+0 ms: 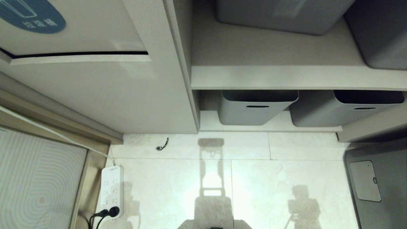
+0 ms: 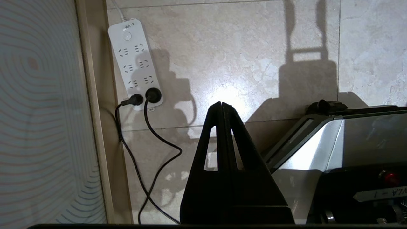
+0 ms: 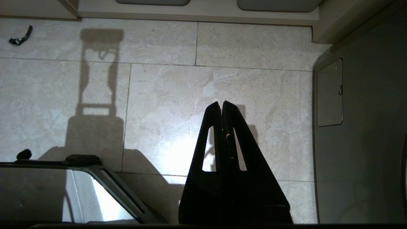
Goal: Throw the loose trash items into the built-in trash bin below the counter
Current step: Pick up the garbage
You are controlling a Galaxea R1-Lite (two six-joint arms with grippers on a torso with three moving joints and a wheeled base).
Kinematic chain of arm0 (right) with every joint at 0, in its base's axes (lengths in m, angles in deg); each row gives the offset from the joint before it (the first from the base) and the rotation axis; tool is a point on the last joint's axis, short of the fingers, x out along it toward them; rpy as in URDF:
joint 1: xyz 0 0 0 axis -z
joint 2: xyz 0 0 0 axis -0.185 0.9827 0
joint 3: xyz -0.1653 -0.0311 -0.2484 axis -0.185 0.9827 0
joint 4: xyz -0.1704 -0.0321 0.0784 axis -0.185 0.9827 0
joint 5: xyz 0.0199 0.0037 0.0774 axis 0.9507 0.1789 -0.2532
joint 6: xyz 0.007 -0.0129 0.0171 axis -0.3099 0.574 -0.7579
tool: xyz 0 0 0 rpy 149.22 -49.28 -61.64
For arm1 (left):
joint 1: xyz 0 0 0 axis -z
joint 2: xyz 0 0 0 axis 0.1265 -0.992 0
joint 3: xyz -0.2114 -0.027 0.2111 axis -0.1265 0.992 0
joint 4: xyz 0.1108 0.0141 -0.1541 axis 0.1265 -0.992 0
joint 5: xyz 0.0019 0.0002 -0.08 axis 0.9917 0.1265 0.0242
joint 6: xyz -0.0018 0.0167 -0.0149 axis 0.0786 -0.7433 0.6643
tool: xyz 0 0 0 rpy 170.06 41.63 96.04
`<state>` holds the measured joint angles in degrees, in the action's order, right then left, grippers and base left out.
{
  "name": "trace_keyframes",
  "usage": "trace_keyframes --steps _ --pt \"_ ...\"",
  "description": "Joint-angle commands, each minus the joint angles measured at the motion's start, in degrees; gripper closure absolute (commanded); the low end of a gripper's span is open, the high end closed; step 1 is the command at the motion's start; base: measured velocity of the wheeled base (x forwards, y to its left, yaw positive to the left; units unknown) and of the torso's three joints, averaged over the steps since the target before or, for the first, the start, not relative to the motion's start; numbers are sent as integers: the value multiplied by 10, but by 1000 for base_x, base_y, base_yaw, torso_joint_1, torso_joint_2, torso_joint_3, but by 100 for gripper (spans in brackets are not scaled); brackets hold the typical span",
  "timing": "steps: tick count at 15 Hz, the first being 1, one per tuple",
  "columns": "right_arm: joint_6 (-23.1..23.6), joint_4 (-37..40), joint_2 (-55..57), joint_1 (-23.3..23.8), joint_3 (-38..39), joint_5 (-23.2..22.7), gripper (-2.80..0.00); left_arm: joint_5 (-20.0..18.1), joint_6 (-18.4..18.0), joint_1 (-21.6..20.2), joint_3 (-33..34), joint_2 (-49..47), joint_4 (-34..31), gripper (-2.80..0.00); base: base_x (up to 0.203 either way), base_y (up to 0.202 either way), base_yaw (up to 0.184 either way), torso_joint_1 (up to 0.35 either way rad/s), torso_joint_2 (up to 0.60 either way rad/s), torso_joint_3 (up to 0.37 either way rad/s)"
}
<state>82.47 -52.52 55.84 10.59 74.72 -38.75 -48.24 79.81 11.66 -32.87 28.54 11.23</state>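
Left fingers: the two black fingers (image 2: 221,105) of the left gripper (image 2: 221,104) are pressed together, tip against tip, and nothing is pinched between them.
Below the left gripper: pale tiled floor (image 2: 241,47) is seen, with the robot's silver base (image 2: 334,140) toward 4 o'clock of the tips in the left wrist view.
Power strip: a white power strip (image 2: 136,63) lies on the floor toward 10 o'clock of the tips, two black plugs seated in its near end, beside a beige frame.
Right fingers: the fingers (image 3: 221,106) of the right gripper (image 3: 221,103) are likewise shut tight on nothing, over bare tile.
Black scrap: a small dark scrap (image 1: 162,145) lies on the floor just before the cabinet foot.
Built-in trash bin: its beige flap (image 1: 79,28) with the blue oval sticker (image 1: 31,16) is seen at 10 o'clock in the head view, with a dark gap along its lower edge.
Grey tubs: two grey tubs (image 1: 257,106) stand on the low shelf at 3 o'clock; two more sit on the shelf above.
Loose trash items: none but the black scrap can be seen in any view.
Grey appliance: a grey panel with a small hatch (image 1: 365,181) is seen at 4 o'clock.
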Motion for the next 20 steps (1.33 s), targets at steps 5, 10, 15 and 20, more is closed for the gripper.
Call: trace_keyframes --steps 5,10,15,20 --pt "0 0 0 0 0 0 0 -31 -65 -43 1 144 1 0 0 0 0 0 0 0" --pt "0 0 0 0 0 0 0 -12 -40 -45 1 162 -2 0 0 0 0 0 0 0" --pt "0 0 0 0 0 0 0 -11 -34 -45 2 162 -2 0 0 0 0 0 0 0" --pt "0 0 0 0 0 0 0 -9 -34 -45 1 162 -2 0 0 0 0 0 0 0"
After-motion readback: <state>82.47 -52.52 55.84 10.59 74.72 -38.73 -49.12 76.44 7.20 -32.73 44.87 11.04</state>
